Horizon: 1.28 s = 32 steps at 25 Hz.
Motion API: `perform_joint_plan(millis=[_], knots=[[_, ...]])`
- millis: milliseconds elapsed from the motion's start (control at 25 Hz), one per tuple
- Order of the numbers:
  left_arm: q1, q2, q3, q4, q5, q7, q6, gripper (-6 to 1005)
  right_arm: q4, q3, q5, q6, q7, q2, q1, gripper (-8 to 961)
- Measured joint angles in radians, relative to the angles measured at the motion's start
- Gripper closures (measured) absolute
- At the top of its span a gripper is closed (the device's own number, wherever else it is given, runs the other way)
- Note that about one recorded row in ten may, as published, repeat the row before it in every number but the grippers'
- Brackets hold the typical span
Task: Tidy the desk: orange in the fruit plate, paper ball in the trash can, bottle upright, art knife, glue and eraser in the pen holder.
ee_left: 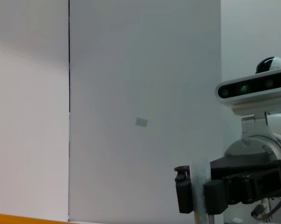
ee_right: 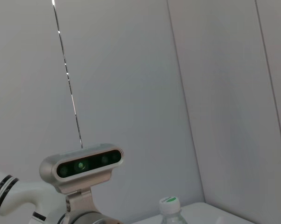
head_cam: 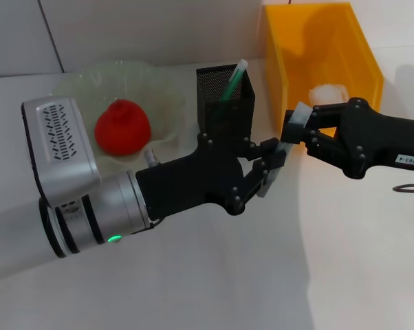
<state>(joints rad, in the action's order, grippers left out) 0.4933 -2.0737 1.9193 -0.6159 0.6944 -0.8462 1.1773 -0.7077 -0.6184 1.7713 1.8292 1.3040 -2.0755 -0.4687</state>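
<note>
Meeting at frame centre, the right gripper [head_cam: 294, 127] and left gripper [head_cam: 267, 172] are both pinching a grey knife [head_cam: 284, 148], seemingly handing it over.

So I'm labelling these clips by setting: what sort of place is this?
Likely a lab desk set up for tidying: white table, black mesh pen holder, yellow bin and plain panelled walls behind.

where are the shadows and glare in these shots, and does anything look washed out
Head view: the left gripper and its arm cast a soft shadow on the table toward the near left; the table's right side is brightly lit, and the paper ball in the yellow trash can looks washed out. Right wrist view: glints run along a wall seam. Left wrist view: evenly lit wall.
</note>
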Motion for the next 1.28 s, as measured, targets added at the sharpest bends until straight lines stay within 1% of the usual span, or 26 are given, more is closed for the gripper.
perform_joint_plan(millis=[400, 600, 720, 800, 920, 1080, 1200, 1280], knots=[[-0.001, -0.002, 0.007, -0.002, 0.002, -0.015, -0.007, 887, 0.006, 0.004, -0.016, 0.002, -0.021, -0.001, 0.003, 806], [-0.011, -0.002, 0.006, -0.004, 0.002, -0.018, -0.007, 675, 0.007, 0.005, -0.05, 0.008, -0.021, 0.0, 0.016, 808], [-0.029, 0.0, 0.001, 0.002, 0.002, -0.019, -0.009, 745, 0.007, 0.006, -0.1, 0.01, -0.022, 0.007, 0.033, 809], [-0.051, 0.002, 0.001, 0.004, 0.002, -0.019, -0.012, 610, 0.006, 0.009, -0.14, 0.002, -0.026, 0.01, 0.044, 810], [-0.099, 0.006, 0.005, 0.004, 0.002, -0.014, -0.004, 408, 0.011, 0.023, -0.199, -0.043, -0.069, 0.004, 0.05, 810], [-0.177, 0.013, 0.005, 0.006, 0.01, 0.014, 0.038, 410, 0.059, 0.027, -0.225, -0.116, -0.163, -0.003, 0.01, 811], [-0.24, 0.016, -0.01, 0.008, 0.062, 0.081, 0.077, 411, 0.115, 0.022, -0.258, -0.175, -0.252, -0.005, -0.033, 811], [-0.265, 0.021, -0.023, 0.01, 0.097, 0.102, 0.112, 412, 0.143, 0.023, -0.271, -0.211, -0.302, -0.006, -0.06, 812]])
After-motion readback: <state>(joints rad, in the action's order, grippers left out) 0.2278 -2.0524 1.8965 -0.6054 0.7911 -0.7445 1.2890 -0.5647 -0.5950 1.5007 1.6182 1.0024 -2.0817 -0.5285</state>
